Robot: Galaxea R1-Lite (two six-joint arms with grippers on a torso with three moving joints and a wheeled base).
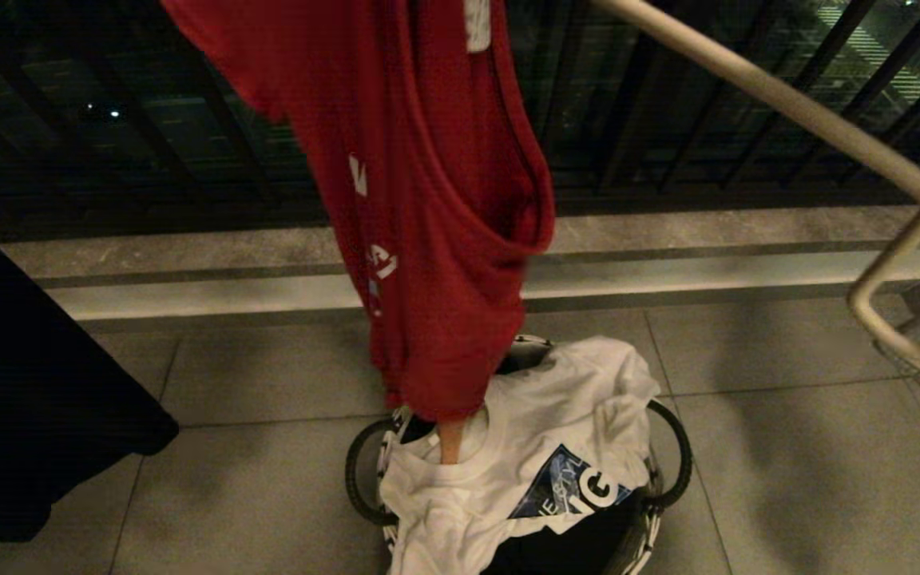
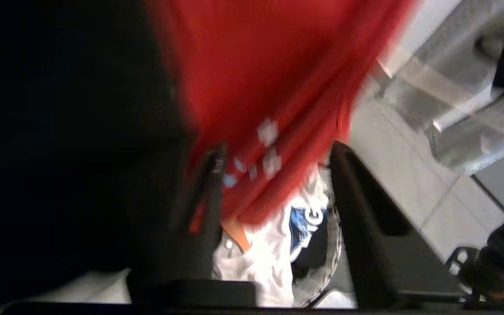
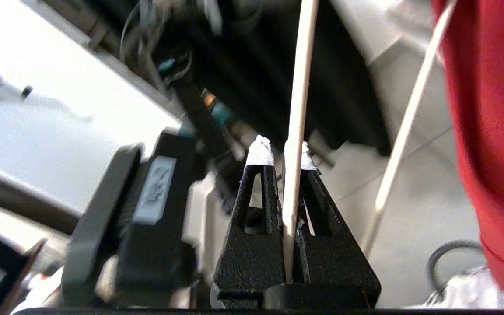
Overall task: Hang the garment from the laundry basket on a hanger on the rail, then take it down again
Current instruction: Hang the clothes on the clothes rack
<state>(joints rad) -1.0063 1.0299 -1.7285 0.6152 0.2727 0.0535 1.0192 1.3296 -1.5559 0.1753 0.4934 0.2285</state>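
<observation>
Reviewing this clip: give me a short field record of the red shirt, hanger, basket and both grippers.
garment: red T-shirt hanging above the basket, hem over the white T-shirt
laundry basket: on the floor, holding the white T-shirt
hanger: cream wire clamped in the right gripper
left gripper: fingers apart either side of the red cloth, grip unclear

The garment (image 1: 420,200) is red with white lettering and a small white tag near its top. The white T-shirt (image 1: 508,447) in the laundry basket (image 1: 364,471) carries a blue patch with white letters. The basket's rim is patterned black and white (its loop handles are plain black). The hanger (image 3: 298,109) is cream-white, pinched between the black fingers of the right gripper (image 3: 282,153). Floor tiles (image 1: 787,447) are grey.
</observation>
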